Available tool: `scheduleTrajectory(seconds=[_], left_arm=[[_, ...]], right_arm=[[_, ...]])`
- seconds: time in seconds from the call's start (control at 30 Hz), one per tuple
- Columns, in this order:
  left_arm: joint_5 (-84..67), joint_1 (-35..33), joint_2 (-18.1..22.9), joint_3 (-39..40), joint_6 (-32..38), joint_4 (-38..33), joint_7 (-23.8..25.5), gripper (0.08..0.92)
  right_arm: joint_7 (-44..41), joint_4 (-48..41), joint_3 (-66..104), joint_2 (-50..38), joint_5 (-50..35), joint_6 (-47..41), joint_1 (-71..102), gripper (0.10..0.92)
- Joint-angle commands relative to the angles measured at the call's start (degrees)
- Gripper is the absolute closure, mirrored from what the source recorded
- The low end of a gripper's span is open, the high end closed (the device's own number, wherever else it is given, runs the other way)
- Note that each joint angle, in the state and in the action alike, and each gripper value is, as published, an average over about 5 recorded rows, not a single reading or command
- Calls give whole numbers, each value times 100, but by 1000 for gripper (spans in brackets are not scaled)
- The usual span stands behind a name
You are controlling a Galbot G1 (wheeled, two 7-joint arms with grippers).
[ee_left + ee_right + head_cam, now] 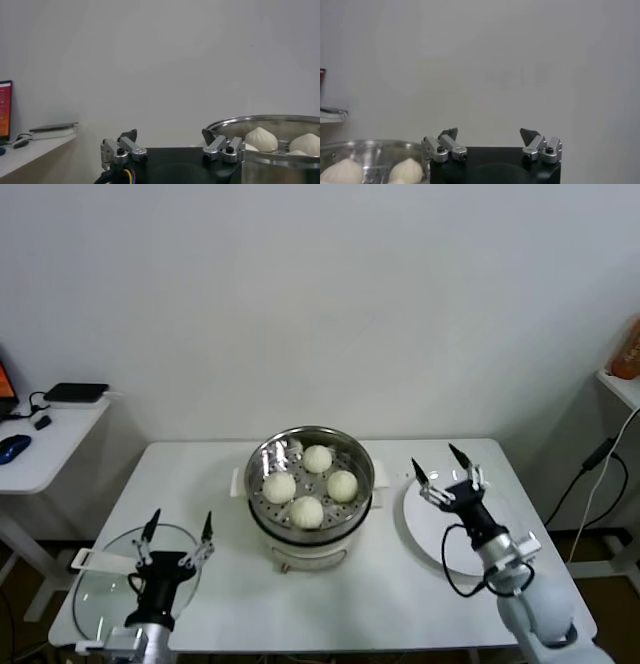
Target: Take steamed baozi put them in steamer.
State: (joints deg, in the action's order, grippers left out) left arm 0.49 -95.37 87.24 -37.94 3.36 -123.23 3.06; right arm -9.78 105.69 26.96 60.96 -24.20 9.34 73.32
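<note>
Four steamed baozi [310, 484], smooth white-cream domes, all inside the steamer [310, 509], sitting on its perforated tray in a loose diamond: one toward the far wall, one toward the left, one toward the right, one nearest the robot. None touching another. Steamer a shiny round steel pot on a cream-white base with side handles, standing uncovered near the middle of the white table [230, 584].

Just right of the steamer, a flat white plate [425, 529] on the table, bare where visible. Above the plate, right gripper [444, 465] hovering with fingers spread wide apart, holding nothing, dark pointed tips aimed toward the far wall. In the right wrist view, same gripper [490, 135] open and empty against the plain wall, with the steamer rim and two buns off to one side.

At the near left corner of the table, round glass lid [105, 569] lying flat. Left gripper [180, 529] poised over the lid's right edge, fingers likewise wide apart and empty, well clear of the steamer. In the left wrist view, gripper [170, 136] open, with steamer and buns beyond it.

To the far left, a separate white side desk [40, 459] carrying a black flat box [76, 392] and a blue mouse [13, 447].
</note>
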Motion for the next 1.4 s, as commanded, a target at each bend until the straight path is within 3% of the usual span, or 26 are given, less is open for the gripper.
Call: scheduleTrajectory(seconds=[0.03, 1.4], left_arm=[[-52, 9, -7, -65, -30, 50, 7, 177], [-285, -100, -111, -390, 93, 216, 203, 177]], right_arm=[[-55, 333, 829, 1013, 30, 409, 1688, 203], [-242, 303, 836, 1061, 246, 527, 1789, 203]])
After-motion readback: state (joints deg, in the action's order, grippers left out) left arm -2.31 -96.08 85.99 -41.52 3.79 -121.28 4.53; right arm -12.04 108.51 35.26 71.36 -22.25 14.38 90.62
